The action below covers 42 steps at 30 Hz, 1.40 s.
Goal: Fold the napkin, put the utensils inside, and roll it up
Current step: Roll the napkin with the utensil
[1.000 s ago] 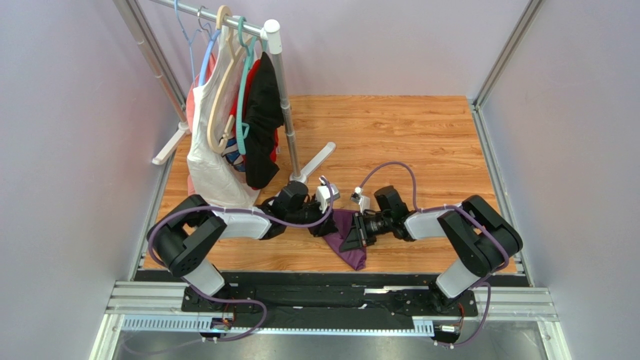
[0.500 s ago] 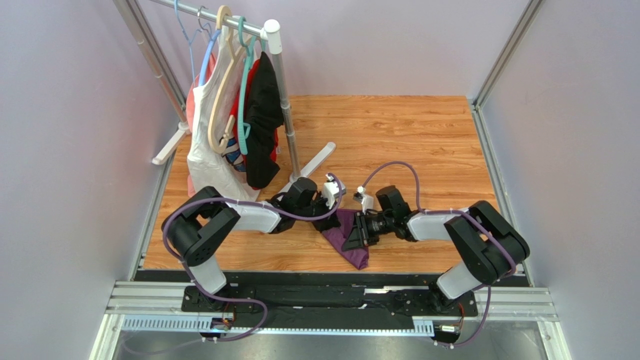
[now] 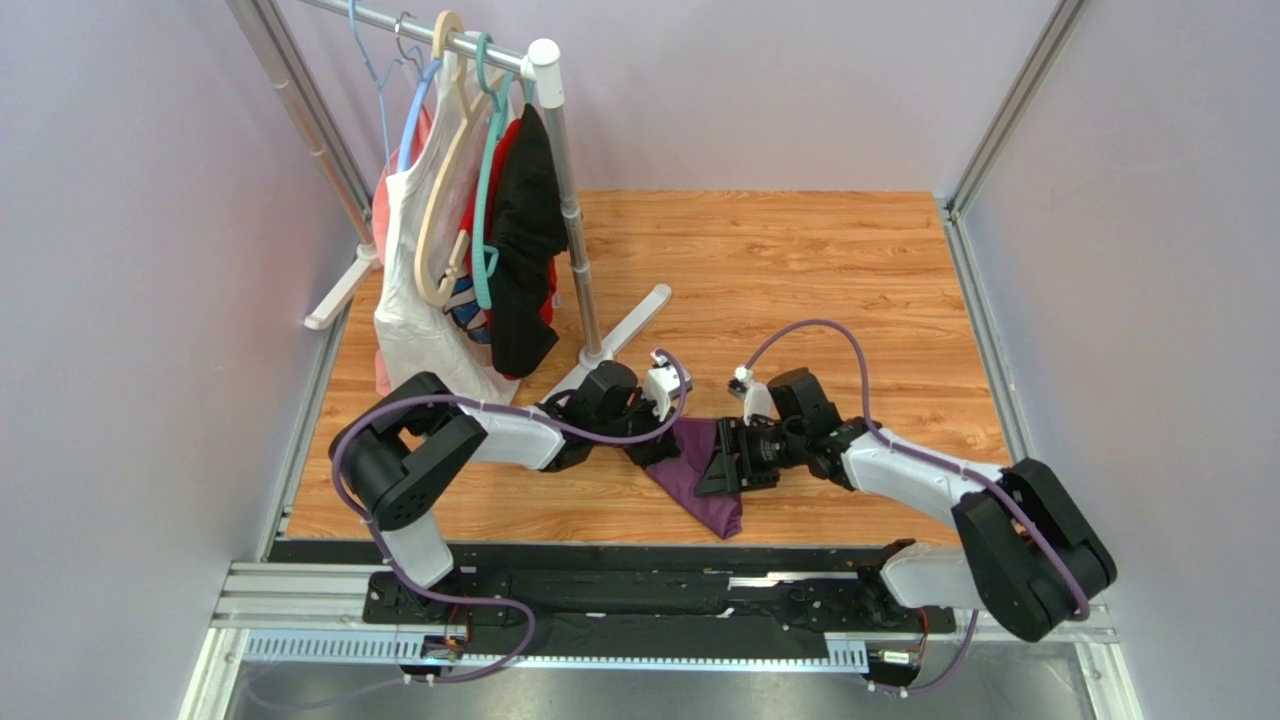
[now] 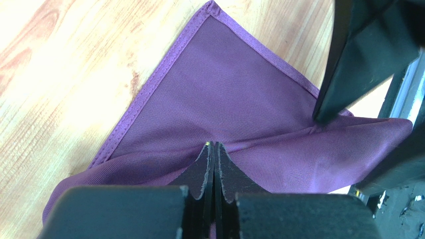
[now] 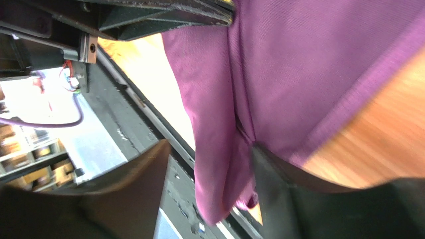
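Left wrist view: left gripper point(image 4: 214, 146) clenched on a raised crease of the napkin point(image 4: 234, 94), bunched at the table point(image 4: 60, 74) front edge. Right gripper point(image 5: 204, 164) spread, holding nothing. Better to pull slowly, spreading cloth flat.

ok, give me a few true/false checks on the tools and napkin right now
1. Left tool is shut on the napkin. True.
2. Right tool is clamped shut. False: its jaws stand apart, with cloth between them.
3. The napkin lies spread flat. False: it is folded over and creased.
4. Clothes hang on a rack at far left. True.
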Motion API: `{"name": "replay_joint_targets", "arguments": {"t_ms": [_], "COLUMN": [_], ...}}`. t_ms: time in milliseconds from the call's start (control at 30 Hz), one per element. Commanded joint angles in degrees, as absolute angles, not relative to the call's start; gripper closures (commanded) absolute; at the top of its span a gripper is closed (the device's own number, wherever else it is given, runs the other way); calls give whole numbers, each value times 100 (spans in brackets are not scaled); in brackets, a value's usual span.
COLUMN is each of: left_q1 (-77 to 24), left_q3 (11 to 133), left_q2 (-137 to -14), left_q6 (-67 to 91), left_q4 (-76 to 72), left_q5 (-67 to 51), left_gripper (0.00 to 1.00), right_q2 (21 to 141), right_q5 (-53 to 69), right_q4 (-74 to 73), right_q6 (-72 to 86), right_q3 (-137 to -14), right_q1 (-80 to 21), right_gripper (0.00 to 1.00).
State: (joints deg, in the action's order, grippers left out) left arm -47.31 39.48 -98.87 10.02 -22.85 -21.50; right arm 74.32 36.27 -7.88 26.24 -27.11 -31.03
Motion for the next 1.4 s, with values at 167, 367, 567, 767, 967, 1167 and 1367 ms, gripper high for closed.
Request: {"name": "replay_joint_targets", "arguments": {"t_ms": [167,367,567,767,967,1167,1367], "left_q1": [-4781,-4781,-4781,-4781,-4781,-4781,-4781], "left_q3": [3832,3911,3937,3946,3964,3964,3946], "left_q2": [-10134,-10213,-10222,-10195,-10195,-10169,-10090], "left_q6": [984,984,976,967,958,958,975], "left_q4": [-1837,-1758,-1705,-1679,-1652,-1644,-1635], "left_q5": [-1890,-2030,-2083,-2100,-2100,-2118,-2153], "left_gripper": [100,100,100,100,100,100,100], "right_q2": [5451,5185,6028,6591,6882,7250,7541], "right_q5": [1558,-962,-1661,-1732,-1652,-1635,-1661], "right_q4": [-2233,-1635,-1169,-993,-984,-835,-624], "right_q6": [1943,1635,1433,1336,1441,1774,2223], "right_q3": [-3454,-3296,-3270,-3252,-3226,-3059,-2839], "right_q1": [-3953,-5931,-6767,-6864,-6864,-6864,-6856], "right_gripper": [30,31,32,36,40,41,41]}}
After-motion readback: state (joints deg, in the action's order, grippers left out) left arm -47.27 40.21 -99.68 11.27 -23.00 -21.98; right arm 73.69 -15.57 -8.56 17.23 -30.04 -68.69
